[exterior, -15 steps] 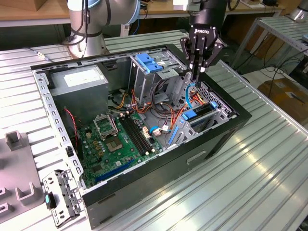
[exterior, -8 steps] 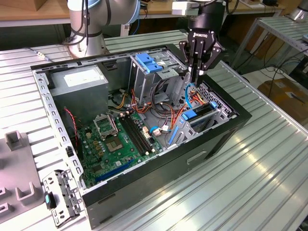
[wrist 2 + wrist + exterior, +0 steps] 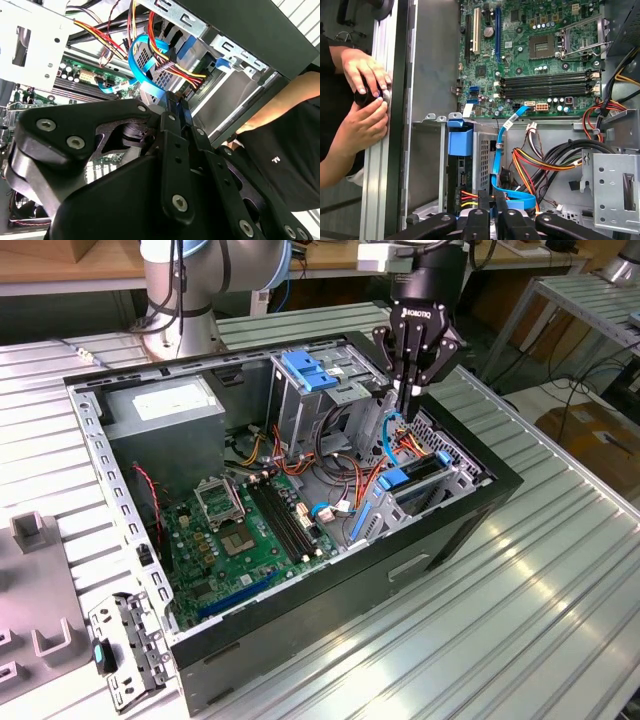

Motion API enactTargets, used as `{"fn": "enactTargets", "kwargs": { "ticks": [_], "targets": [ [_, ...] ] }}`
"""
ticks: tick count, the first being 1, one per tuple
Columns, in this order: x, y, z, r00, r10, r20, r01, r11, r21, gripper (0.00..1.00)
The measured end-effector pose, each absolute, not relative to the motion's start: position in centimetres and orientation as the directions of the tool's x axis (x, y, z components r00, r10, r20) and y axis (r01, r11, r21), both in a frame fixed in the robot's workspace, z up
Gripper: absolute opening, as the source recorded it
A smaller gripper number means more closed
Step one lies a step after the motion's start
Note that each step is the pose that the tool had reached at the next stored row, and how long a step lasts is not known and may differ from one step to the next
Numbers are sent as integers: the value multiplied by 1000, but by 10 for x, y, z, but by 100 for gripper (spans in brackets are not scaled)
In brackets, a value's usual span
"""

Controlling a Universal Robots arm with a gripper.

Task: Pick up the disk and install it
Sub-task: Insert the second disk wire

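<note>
The disk (image 3: 418, 480) sits on edge in the drive bay at the exterior view's right end of the open computer case (image 3: 330, 590), its blue bracket on top. In the first wrist view the blue bracket (image 3: 460, 141) caps the disk (image 3: 455, 175), with red and yellow wires at its end. My gripper (image 3: 406, 392) hangs just above the bay, fingers together, tips around a looped blue flat cable (image 3: 390, 435). In the second wrist view the fingers (image 3: 171, 112) point down at that blue cable (image 3: 137, 65). It looks held between them.
A person's hands (image 3: 367, 95) hold a small black object just outside the case beside the bay; an arm (image 3: 270, 112) shows too. Inside lie the green motherboard (image 3: 240, 530), a grey box (image 3: 165, 405), a drive cage with a blue tab (image 3: 305, 370) and wire bundles (image 3: 350, 475).
</note>
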State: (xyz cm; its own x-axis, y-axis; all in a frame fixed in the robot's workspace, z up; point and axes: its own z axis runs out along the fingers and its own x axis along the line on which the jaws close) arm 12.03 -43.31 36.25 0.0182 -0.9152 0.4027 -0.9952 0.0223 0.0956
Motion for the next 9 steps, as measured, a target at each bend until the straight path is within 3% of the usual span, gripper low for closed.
{"fn": "enactTargets", "kwargs": {
  "ticks": [9],
  "targets": [
    [112, -435, 362, 21, -916, 401, -995, 18, 94, 16]
  ]
}}
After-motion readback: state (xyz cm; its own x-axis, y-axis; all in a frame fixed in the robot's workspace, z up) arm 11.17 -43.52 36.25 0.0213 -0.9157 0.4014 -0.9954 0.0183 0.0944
